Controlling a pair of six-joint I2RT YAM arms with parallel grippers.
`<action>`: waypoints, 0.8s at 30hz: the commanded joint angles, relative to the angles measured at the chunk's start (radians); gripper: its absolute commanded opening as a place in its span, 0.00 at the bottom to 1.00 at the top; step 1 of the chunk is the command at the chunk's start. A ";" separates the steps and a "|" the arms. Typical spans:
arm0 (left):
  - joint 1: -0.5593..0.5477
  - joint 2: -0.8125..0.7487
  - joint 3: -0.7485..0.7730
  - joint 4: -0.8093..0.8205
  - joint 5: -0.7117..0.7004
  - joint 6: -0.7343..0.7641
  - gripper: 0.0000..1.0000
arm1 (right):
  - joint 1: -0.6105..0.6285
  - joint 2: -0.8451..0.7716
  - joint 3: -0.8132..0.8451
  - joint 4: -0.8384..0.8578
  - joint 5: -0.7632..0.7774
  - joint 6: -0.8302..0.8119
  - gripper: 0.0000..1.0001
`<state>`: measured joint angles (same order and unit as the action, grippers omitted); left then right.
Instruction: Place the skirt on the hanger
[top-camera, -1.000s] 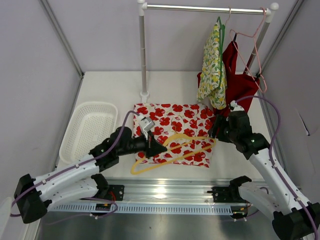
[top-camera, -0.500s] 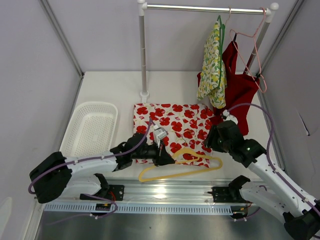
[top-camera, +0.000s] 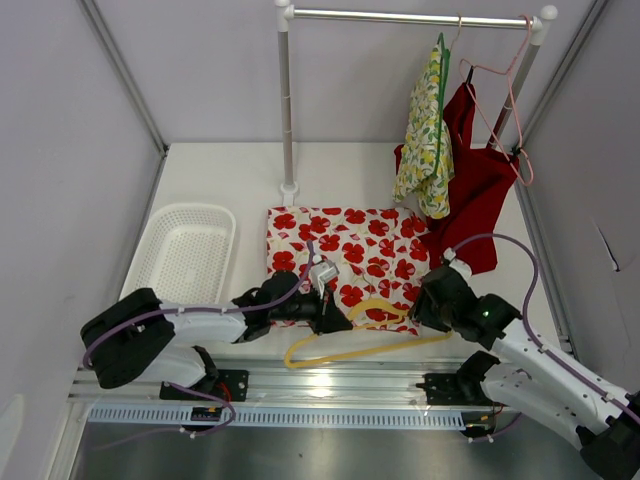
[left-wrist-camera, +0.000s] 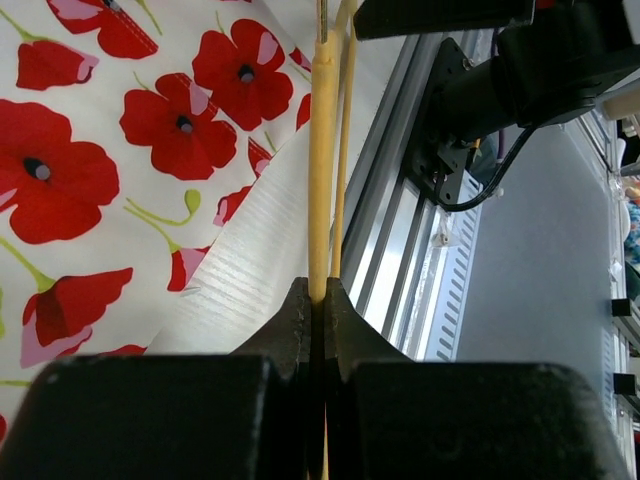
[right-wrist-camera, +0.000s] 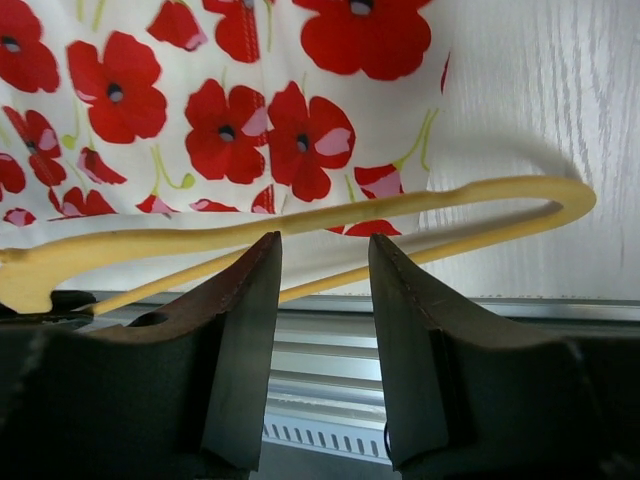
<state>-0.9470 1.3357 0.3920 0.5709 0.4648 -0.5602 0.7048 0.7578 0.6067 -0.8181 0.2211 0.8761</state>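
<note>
So, I'm at the hanger-positioning step. My left gripper (left-wrist-camera: 317, 300) is pinched tight on the yellow hanger (left-wrist-camera: 322, 150), which lies across the near edge of the poppy skirt (top-camera: 345, 245), spread flat on the table (top-camera: 230, 170). The right gripper (right-wrist-camera: 325, 250) is roughly half open, hovering over the hanger's looped end with nothing in it. Next I reckon it has to catch that end or the skirt's edge so the fabric can be worked on. No brands or writing readable anywhere.

White basket (top-camera: 186, 208); garments (top-camera: 425, 140) hang on rail (top-camera: 400, 16)
</note>
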 joint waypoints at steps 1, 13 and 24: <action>-0.004 0.026 -0.019 0.041 -0.028 0.005 0.00 | 0.019 -0.006 -0.048 0.023 0.018 0.073 0.44; 0.005 0.089 -0.013 0.052 -0.029 0.014 0.00 | 0.035 0.040 -0.180 0.122 0.035 0.118 0.54; 0.008 0.085 -0.030 0.050 -0.020 0.017 0.00 | 0.039 0.109 -0.197 0.203 0.047 0.116 0.58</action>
<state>-0.9440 1.4120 0.3847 0.6384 0.4492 -0.5606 0.7376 0.8474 0.4057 -0.6659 0.2249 0.9760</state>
